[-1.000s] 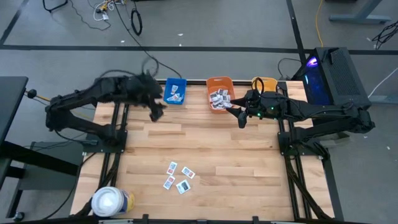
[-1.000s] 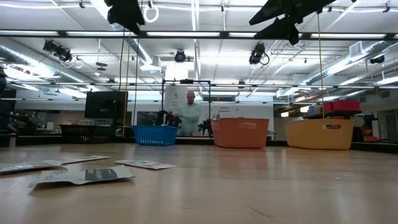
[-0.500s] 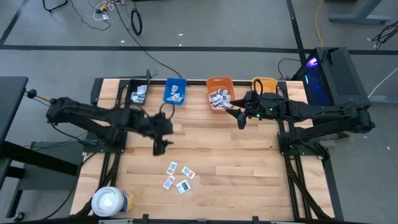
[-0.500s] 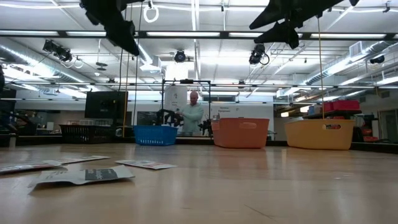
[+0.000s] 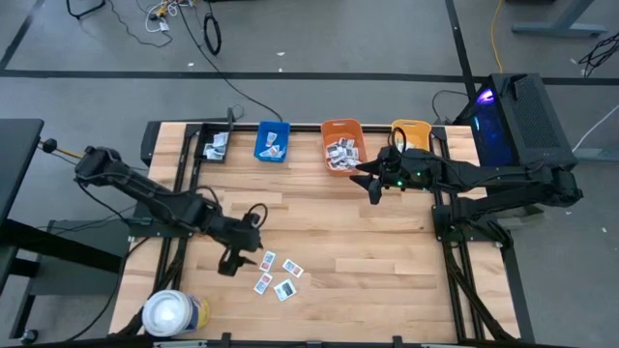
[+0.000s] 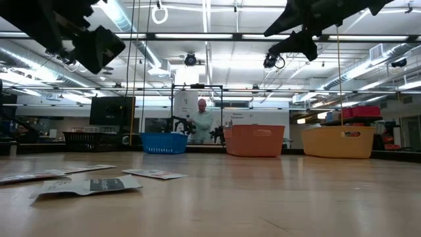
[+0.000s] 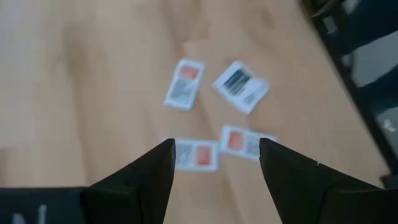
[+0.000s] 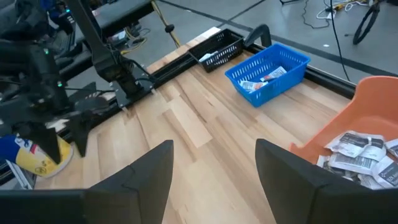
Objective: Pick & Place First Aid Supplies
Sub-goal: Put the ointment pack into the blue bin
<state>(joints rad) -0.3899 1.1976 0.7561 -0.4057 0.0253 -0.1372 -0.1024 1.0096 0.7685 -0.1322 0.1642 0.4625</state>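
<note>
The left claw (image 5: 232,259) hangs over the near part of the wooden table (image 5: 368,261) with its fingers spread and nothing between them. Just beside it, toward the table's middle, four small first aid packets (image 5: 276,275) lie flat in a loose cluster, none touching it. The left wrist view shows two of those packets (image 7: 214,147) below the gap of the fingers and two more just beyond, with bare wood around them. A large white-lidded tub (image 5: 172,313) stands at the near corner behind the claw. Farther off, the right claw (image 5: 372,182) hovers, also spread and empty, just in front of the orange bin (image 5: 341,145). Only the right wrist view shows the heap of packets in that bin (image 8: 364,158) and a few in the blue bin (image 8: 268,71) close up.
</note>
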